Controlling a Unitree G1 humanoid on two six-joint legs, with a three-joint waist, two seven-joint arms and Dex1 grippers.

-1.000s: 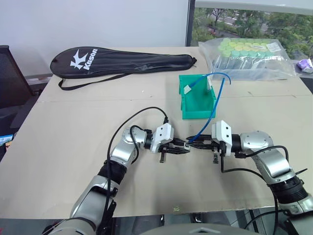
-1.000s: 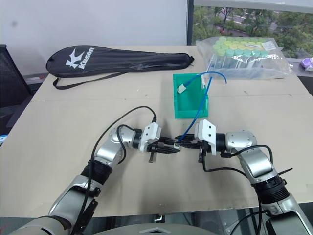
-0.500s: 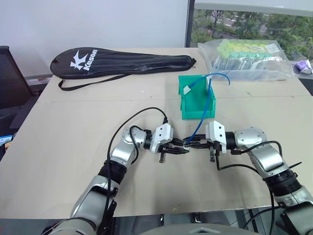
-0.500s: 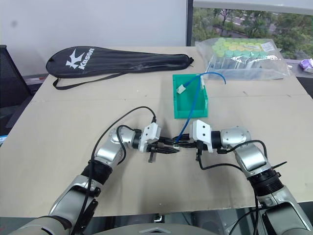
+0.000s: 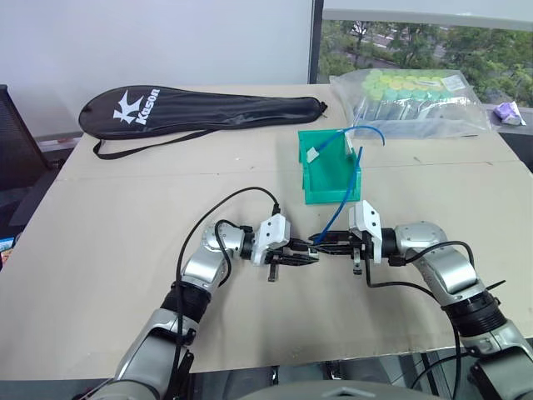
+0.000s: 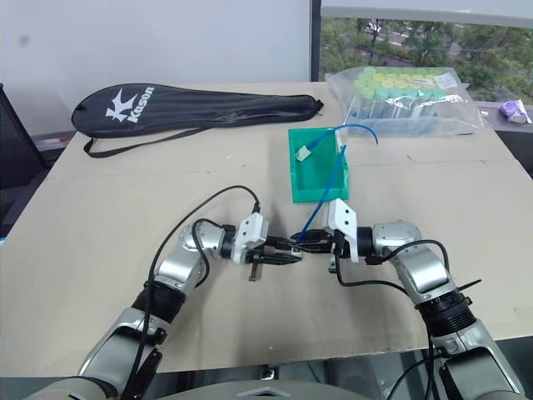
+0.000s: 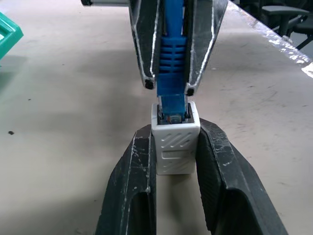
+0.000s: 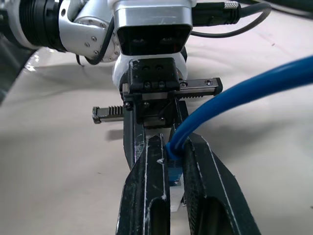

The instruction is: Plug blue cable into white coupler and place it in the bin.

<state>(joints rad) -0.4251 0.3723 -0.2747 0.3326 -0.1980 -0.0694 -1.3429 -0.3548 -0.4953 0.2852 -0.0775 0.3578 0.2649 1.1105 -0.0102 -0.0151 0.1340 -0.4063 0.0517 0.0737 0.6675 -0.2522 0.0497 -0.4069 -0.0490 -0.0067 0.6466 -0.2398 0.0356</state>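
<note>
As our left gripper clamps the white coupler and our right gripper pinches the blue cable, its plug sits in the socket mouth; a straight push should seat it before the bin beyond.

A tan table carries a black Kason racket cover at upper left, a green bin at centre, and a clear bag of green-capped tubes at upper right.

Blue cable, white coupler
</note>
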